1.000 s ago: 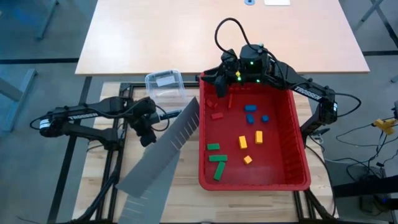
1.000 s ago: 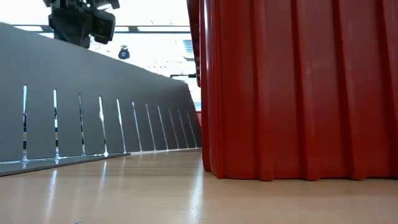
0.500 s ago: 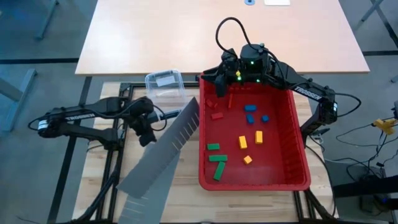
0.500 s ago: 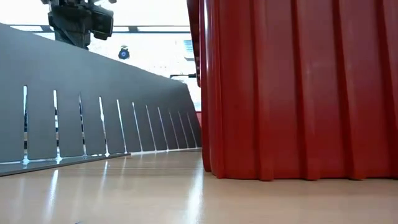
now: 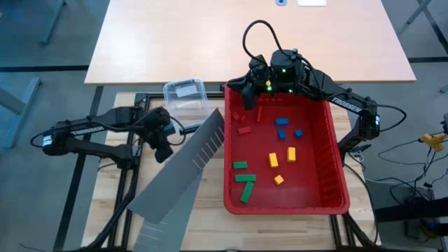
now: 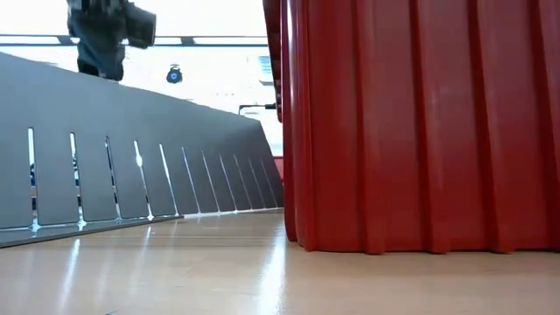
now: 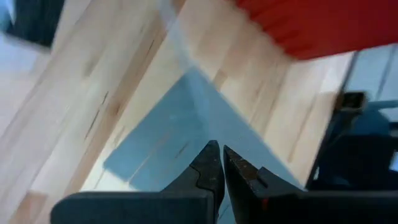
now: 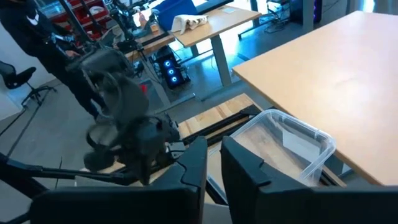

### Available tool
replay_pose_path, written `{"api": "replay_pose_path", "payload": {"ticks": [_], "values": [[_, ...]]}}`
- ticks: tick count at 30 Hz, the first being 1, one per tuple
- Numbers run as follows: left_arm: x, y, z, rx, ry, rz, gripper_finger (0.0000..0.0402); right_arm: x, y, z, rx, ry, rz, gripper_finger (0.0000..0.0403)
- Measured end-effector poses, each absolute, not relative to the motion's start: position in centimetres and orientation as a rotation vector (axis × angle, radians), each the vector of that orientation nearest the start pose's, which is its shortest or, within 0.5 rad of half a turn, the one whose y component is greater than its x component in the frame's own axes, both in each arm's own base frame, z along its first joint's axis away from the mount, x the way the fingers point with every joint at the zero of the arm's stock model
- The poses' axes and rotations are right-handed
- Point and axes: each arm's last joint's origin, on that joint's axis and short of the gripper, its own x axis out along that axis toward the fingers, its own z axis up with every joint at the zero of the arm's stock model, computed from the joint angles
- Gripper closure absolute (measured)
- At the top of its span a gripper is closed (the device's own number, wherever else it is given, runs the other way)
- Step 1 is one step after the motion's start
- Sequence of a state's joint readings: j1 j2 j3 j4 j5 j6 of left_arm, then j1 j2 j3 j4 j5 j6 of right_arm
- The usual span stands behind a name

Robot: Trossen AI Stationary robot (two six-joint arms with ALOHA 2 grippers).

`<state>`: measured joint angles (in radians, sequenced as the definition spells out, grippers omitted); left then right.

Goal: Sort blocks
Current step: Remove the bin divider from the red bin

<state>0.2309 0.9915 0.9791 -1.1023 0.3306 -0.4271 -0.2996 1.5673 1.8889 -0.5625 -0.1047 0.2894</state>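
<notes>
Blocks, the small plastic toy blocks (image 5: 274, 159) in red, blue, yellow and green, all lie loose on the floor of the red plastic bin (image 5: 336, 175); reds far-left, blues just beside them, yellows mid, greens near-left. Right gripper (image 5: 246, 94) sits over the bin's far-left corner by the red ones; fingers nearly together, can't tell if anything's pinched. Left gripper (image 7: 219, 163) is pressed closed on the top edge of the grey slotted divider panel (image 5: 183, 168). Right arm looks parked, not picking a red; it's already well clear of the bin wall.
</notes>
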Motion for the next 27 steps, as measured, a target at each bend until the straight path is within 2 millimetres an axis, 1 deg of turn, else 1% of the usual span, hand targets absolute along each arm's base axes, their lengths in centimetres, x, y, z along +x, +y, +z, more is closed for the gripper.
{"api": "replay_pose_path", "payload": {"ticks": [2, 4, 8, 10, 18, 22, 27], "values": [[16.3, 2.8, 28.4, -0.707, 1.126, 0.141, 0.0402, 31.3, -9.3, 47.9, 0.338, 0.207, -0.227, 0.0386], [16.5, 2.7, 27.4, -0.733, 1.139, 0.104, 0.0402, 31.3, -9.3, 47.9, 0.340, 0.207, -0.227, 0.0389], [17.3, 2.7, 26.6, -0.761, 1.077, 0.028, 0.0402, 31.3, -9.3, 47.9, 0.341, 0.207, -0.227, 0.0390], [17.8, 2.7, 26.5, -0.776, 1.026, -0.013, 0.0401, 31.3, -9.3, 47.9, 0.341, 0.207, -0.227, 0.0389], [19.1, 2.6, 27.6, -0.785, 0.860, -0.196, 0.0401, 31.3, -9.4, 47.9, 0.339, 0.207, -0.227, 0.0389], [19.5, 2.5, 27.8, -0.783, 0.833, -0.255, 0.0401, 31.2, -9.4, 47.9, 0.336, 0.207, -0.228, 0.0389], [20.2, 2.1, 27.5, -0.791, 0.852, -0.321, 0.0402, 31.2, -9.4, 47.9, 0.332, 0.207, -0.228, 0.0389]]}}
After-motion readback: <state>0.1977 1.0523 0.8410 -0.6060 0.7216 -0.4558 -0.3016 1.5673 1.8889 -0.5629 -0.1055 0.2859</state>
